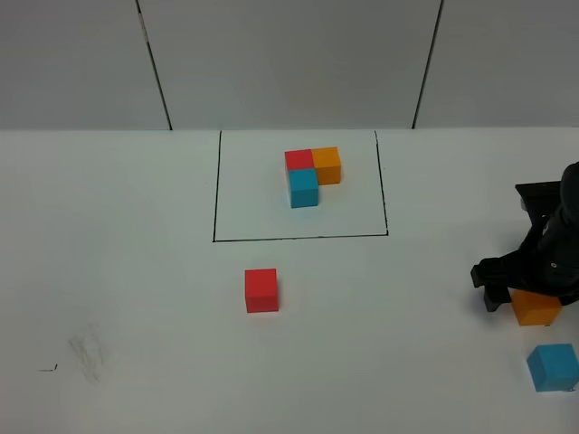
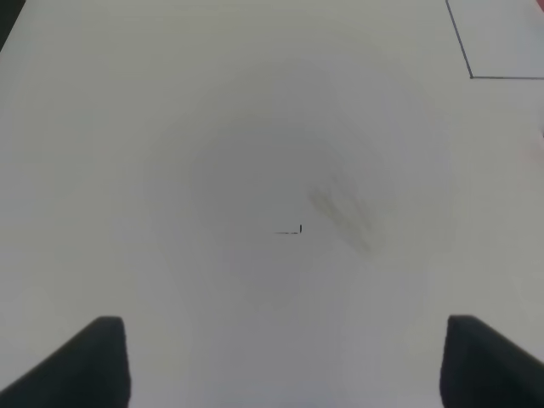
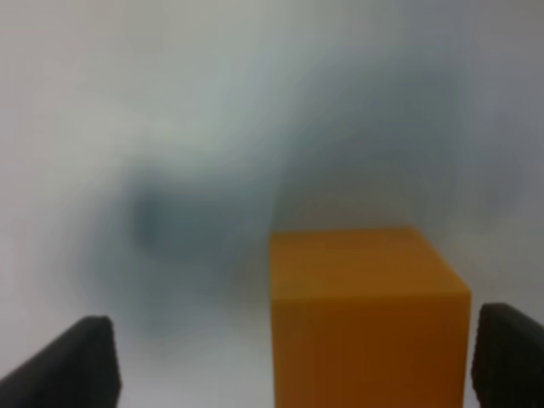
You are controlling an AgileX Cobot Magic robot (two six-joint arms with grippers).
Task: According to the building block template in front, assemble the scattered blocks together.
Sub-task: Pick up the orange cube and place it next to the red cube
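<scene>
Scattered blocks: three matte cubes, equal size. Orange cube (image 1: 536,307) sits between wide-spread fingers of right pincer (image 3: 297,374), close to one finger, not clamped. Light blue cube (image 1: 553,366) just beside that pincer. Red cube (image 1: 261,290) well apart from it, alone on open table. Building block template (image 1: 312,174): tight L of red, orange, light blue, inside black outlined rectangle (image 1: 217,185), far from pincer. Left pincer (image 2: 285,365) wide, holding nothing, near grey smudge (image 2: 344,217). Table (image 1: 136,271) white; grey panelled wall (image 1: 289,63) behind.

Table (image 1: 136,226) is viewed steeply from high. Smudge (image 1: 88,351) is shared with left wrist view; orange cube (image 3: 365,314) is seen close, blurred, by right wrist.
</scene>
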